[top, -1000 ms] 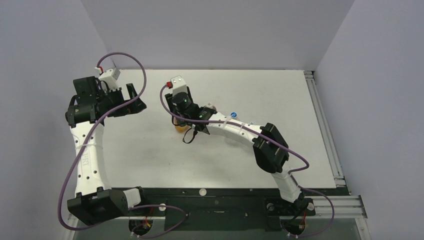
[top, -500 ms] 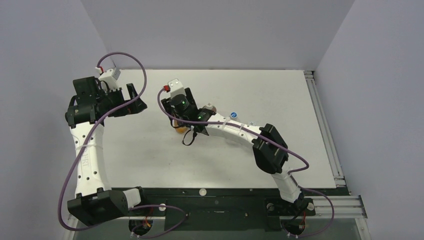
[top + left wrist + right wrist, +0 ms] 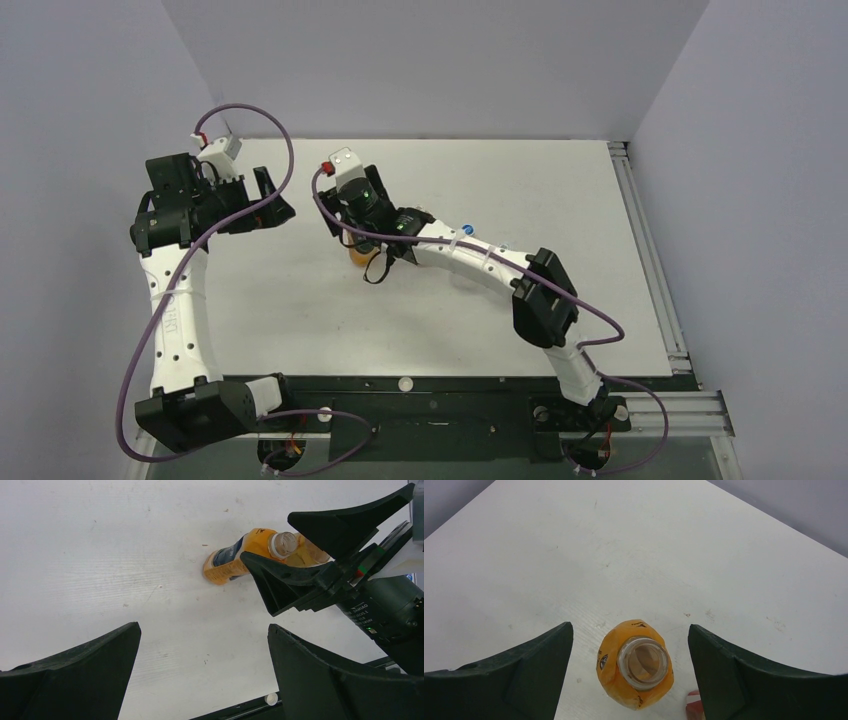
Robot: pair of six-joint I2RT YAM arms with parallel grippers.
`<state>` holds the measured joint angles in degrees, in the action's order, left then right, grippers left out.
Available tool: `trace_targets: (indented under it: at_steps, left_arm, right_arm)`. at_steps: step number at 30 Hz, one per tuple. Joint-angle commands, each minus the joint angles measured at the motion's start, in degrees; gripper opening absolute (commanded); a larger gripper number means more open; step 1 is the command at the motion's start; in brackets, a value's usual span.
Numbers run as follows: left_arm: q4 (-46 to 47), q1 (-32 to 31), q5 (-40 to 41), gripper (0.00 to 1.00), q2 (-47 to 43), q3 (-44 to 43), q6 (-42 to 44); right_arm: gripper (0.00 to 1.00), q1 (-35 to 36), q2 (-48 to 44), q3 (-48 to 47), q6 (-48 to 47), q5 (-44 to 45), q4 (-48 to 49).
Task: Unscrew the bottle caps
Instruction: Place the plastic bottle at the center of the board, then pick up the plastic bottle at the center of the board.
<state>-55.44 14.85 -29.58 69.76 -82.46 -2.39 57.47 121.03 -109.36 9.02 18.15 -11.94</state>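
– How's the right gripper (image 3: 630, 626)?
– Fingers spread wide, one on each side of the orange bottle (image 3: 636, 664), touching nothing. The left gripper (image 3: 204, 627) is spread wide too, empty, over the left of the table (image 3: 674, 555).
– Which way is it standing?
– Upright mid-table, long axis vertical, uncapped mouth facing up.
– Anything unclear?
– From above, the arm covers most of it. A blue cap (image 3: 466, 228) lies to its right. A reddish scrap (image 3: 694, 700) is cut off at the wrist view's bottom edge.

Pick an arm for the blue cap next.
Probably right: the right gripper stands open over the orange bottle, close to the blue cap; the left gripper is far across the table.
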Motion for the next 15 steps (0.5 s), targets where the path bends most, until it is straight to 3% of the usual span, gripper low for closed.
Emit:
trace_targets:
  at_steps: [1, 9, 15]
  left_arm:
    - [1.16, 0.53, -1.79, 0.97, -0.71, -2.04, 0.50]
    - [-0.84, 0.53, -3.54, 0.96, -0.33, -2.73, 2.06]
    - [-1.30, 0.53, -4.36, 0.97, -0.95, -2.09, 4.80]
  right_arm:
    - [0.81, 0.17, -6.42, -3.25, -0.94, -1.06, -0.90]
    - [0.82, -1.38, -17.91, 2.19, 0.37, 3.62, -3.78]
    - [0.72, -4.70, -22.50, 8.12, 5.26, 8.66, -9.55]
